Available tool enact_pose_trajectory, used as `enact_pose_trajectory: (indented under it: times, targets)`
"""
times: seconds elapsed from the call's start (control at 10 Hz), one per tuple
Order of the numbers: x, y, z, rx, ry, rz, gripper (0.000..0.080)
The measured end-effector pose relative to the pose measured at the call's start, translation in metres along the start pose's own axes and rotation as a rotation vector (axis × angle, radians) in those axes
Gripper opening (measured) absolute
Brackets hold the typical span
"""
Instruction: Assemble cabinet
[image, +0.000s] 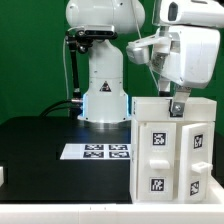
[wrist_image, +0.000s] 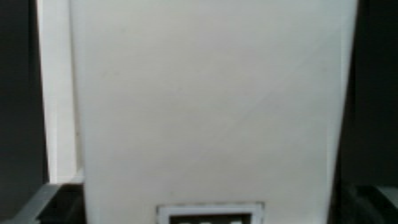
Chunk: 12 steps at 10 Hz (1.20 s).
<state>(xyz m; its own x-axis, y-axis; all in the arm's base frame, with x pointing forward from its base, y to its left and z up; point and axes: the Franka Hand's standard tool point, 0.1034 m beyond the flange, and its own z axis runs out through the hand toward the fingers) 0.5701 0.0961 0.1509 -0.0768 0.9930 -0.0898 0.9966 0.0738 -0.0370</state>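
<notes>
While the gripper (image: 178, 108) straddles the cabinet's top, jaws spread wide around it, you should treat that upright white body on the tabletop (image: 40, 150) as rigid, light, smooth-walled plastic, best gripped across its top edge.

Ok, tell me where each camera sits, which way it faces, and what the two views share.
Exterior view: off the arm, low at table height, facing the robot's base; the cabinet stands at this view's right, the marker board lies before the base, the gripper hangs open around the cabinet's top.
Wrist view: on the wrist, facing the cabinet close up; both dark fingertips show at its sides.
Shared: the white cabinet with its tags.
</notes>
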Motion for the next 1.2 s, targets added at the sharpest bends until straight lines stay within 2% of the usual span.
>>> enact_pose_trajectory:
  times: [0.2,0.3,0.6,0.9,1.2]
  targets:
    - [-0.001,0.000,0.000,0.000,-0.001,0.029,0.0622]
    - [-0.001,0.000,0.000,0.001,0.000,0.064,0.0551]
    - [-0.001,0.000,0.000,0.000,0.000,0.298,0.0552]
    - [-0.004,0.009,0.000,0.030,-0.020,0.557,0.0553]
    - [-0.004,0.011,-0.001,0.026,-0.022,0.832,0.0553]
